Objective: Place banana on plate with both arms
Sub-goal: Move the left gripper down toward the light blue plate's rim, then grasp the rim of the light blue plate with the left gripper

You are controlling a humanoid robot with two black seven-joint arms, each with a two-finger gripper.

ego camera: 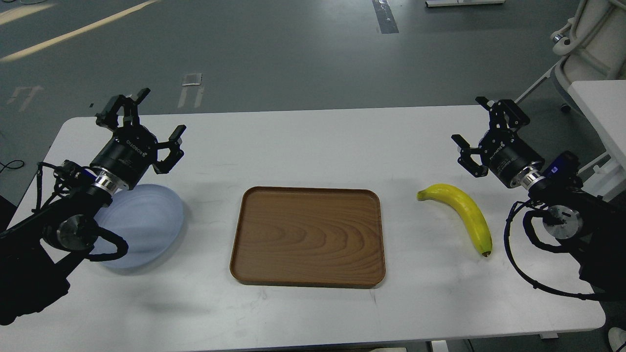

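Observation:
The yellow banana (463, 213) lies on the white table at the right, greenish stem pointing left, dark end toward me. The pale blue plate (146, 222) rests at the left, its left part hidden behind my left arm. My left gripper (146, 120) hovers open above and behind the plate, fingers spread, holding nothing. My right gripper (481, 129) is open too, up and to the right of the banana, apart from it.
A brown wood-grain tray (308, 236) sits empty in the middle of the white table (313, 142), between plate and banana. A white chair (582, 44) and another white table edge stand beyond the right corner.

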